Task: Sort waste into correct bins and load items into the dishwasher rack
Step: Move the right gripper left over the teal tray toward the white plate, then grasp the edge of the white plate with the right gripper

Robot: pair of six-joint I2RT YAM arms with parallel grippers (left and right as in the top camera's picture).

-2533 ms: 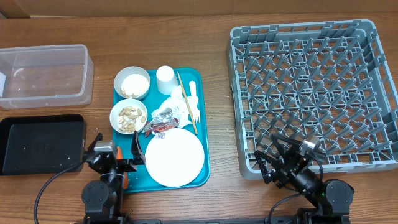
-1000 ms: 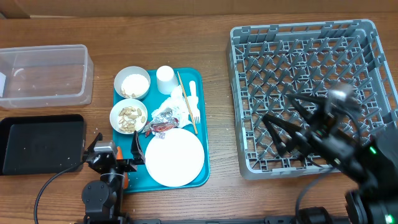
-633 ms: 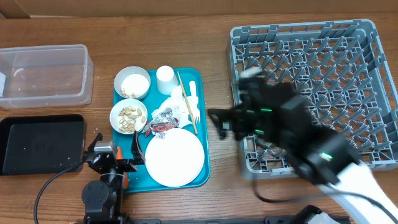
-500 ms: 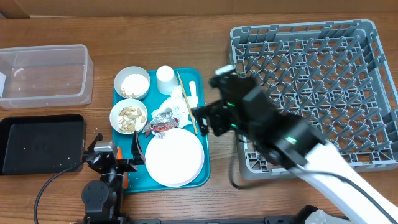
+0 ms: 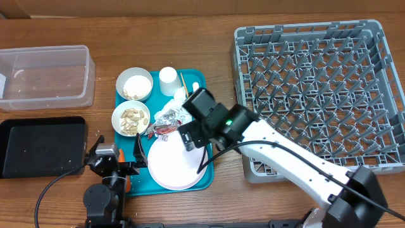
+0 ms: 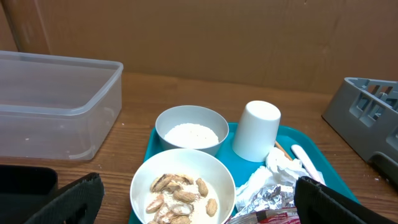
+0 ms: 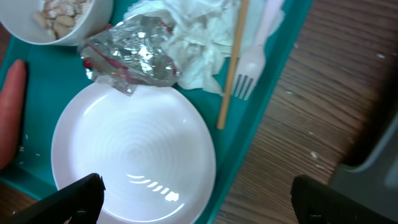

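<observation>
Overhead showed the grey, peg-studded lattice dishwasher rack (image 5: 316, 95) right of the teal tray (image 5: 156, 101). On the tray's near half lay the smooth, glossy round plate (image 7: 134, 155), with my right gripper (image 7: 196, 190) spread wide and empty above it. I judged my 2 hard fingers (image 7: 81, 196) might skid on that slick rim, or snag the crinkled foil wrapper (image 7: 130, 56) and thin wooden stick (image 7: 231, 68) mid-tray.
</observation>
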